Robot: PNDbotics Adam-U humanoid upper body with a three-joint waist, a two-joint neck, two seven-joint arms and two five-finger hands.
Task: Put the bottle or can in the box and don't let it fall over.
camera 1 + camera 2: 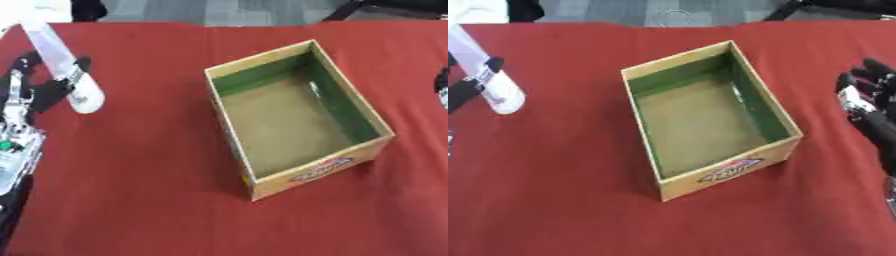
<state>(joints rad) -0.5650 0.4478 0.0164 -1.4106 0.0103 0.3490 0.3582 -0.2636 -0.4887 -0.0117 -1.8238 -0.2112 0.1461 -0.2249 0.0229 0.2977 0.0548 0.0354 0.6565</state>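
Bottle (63, 65), tall, slim, likely light plastic and tippy, tilts in the left hand (39, 82) curled round its lower body; right hand (868, 100) idles open.

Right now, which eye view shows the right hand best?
The right eye view: the right hand shows at the right edge, its dark fingers up. The left eye view catches only a dark sliver at its right edge.

The bottle (63, 62) is blurred, its upper end cut off at the picture's top-left edge. The left hand (31, 85) is partly hidden behind it. The right hand (870, 102) runs off the right edge. The box (710, 175) label is unreadable.
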